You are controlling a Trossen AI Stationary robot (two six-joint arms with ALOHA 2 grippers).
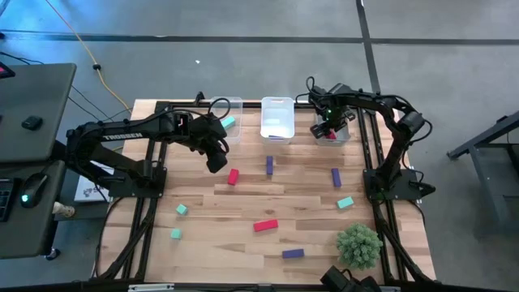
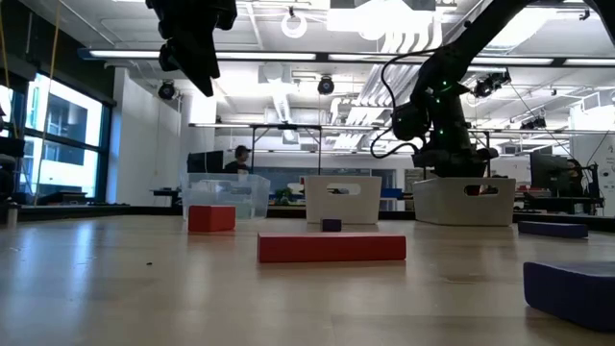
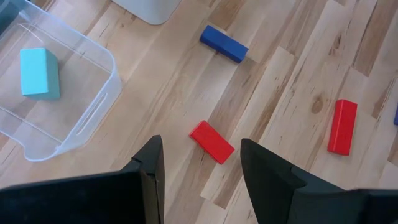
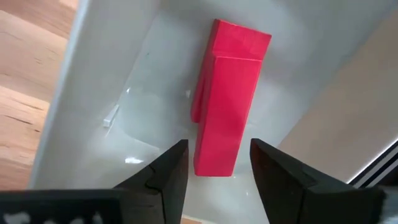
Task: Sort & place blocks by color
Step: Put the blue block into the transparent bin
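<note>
The left claw [image 1: 216, 159] hangs released above the table [image 1: 308, 212], just beside the clear bin [image 1: 236, 105] that already holds a teal block [image 1: 229, 122]. The nearest piece is the short red block [image 1: 233, 176], lying just ahead of the open fingers; in the left wrist view this red block [image 3: 212, 142] sits between the two fingertips with its long axis slanted across the gap, so I judge the claw would need to drop and turn a little to straddle it. The left arm is clearly nearer to it than the right.

The right claw [image 4: 214, 163] is also released, hovering over the far right bin [image 1: 342, 134], where a red bar [image 4: 227, 98] lies just beyond its fingers. Only the right wrist view shows that bar plainly; the high view barely hints at it, while the low view shows neither bin's contents
</note>
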